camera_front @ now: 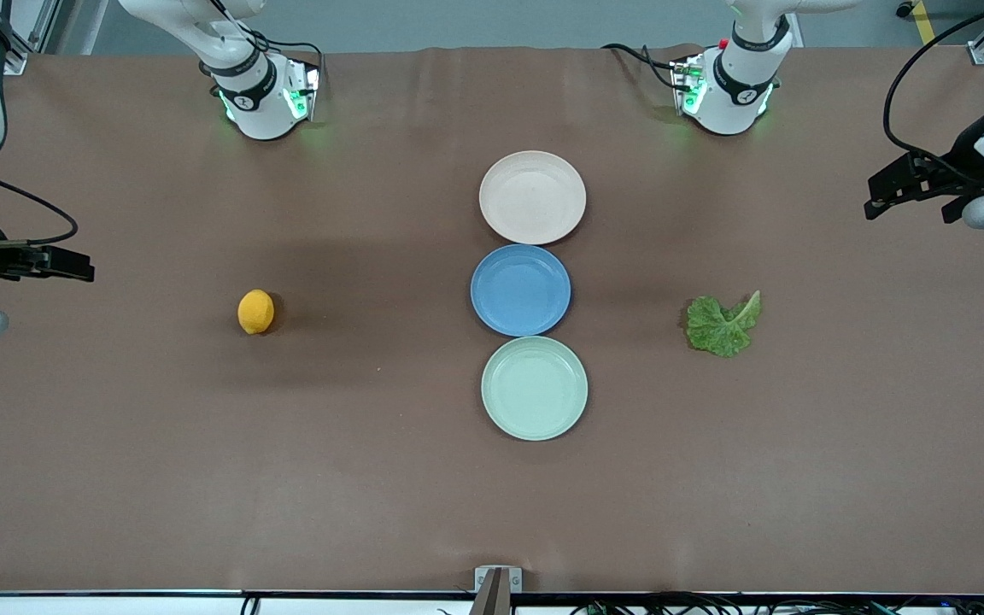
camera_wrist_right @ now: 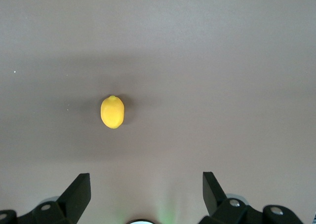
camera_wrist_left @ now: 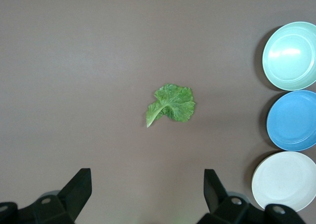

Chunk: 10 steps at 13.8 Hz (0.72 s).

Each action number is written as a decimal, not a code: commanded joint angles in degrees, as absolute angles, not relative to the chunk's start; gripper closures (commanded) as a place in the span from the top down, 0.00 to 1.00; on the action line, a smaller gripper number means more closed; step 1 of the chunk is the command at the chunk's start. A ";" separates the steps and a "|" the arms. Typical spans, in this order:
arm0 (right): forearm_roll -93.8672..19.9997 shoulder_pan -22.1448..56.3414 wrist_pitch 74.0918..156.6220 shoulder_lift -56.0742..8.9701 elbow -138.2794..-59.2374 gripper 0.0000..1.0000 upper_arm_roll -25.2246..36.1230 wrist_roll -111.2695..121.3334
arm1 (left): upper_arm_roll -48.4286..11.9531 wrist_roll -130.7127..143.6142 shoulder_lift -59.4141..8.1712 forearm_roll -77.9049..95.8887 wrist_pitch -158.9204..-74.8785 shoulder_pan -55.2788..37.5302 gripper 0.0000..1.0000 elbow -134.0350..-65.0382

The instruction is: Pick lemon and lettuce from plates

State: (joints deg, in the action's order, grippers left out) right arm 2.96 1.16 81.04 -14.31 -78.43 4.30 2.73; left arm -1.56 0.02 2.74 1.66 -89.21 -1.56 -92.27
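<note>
The lemon (camera_front: 255, 312) lies on the bare table toward the right arm's end, on no plate; it also shows in the right wrist view (camera_wrist_right: 112, 112). The lettuce (camera_front: 723, 325) lies flat on the bare table toward the left arm's end, and shows in the left wrist view (camera_wrist_left: 171, 104). The beige-pink plate (camera_front: 532, 197) and the mint green plate (camera_front: 534, 388) are empty. My right gripper (camera_front: 82, 266) (camera_wrist_right: 146, 184) hangs open and empty high over the table's right-arm end. My left gripper (camera_front: 876, 201) (camera_wrist_left: 146, 184) hangs open and empty high over the left-arm end.
An empty blue plate (camera_front: 520, 289) sits between the two other plates in a row down the table's middle. The arm bases (camera_front: 266, 102) (camera_front: 727, 94) stand at the table's edge farthest from the front camera. Brown tabletop lies around the lemon and the lettuce.
</note>
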 commanded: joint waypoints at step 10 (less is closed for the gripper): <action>0.70 -0.53 87.26 -4.41 -90.33 1.00 3.34 4.91 | -1.93 -0.53 2.29 1.23 -89.21 -1.67 1.00 -90.79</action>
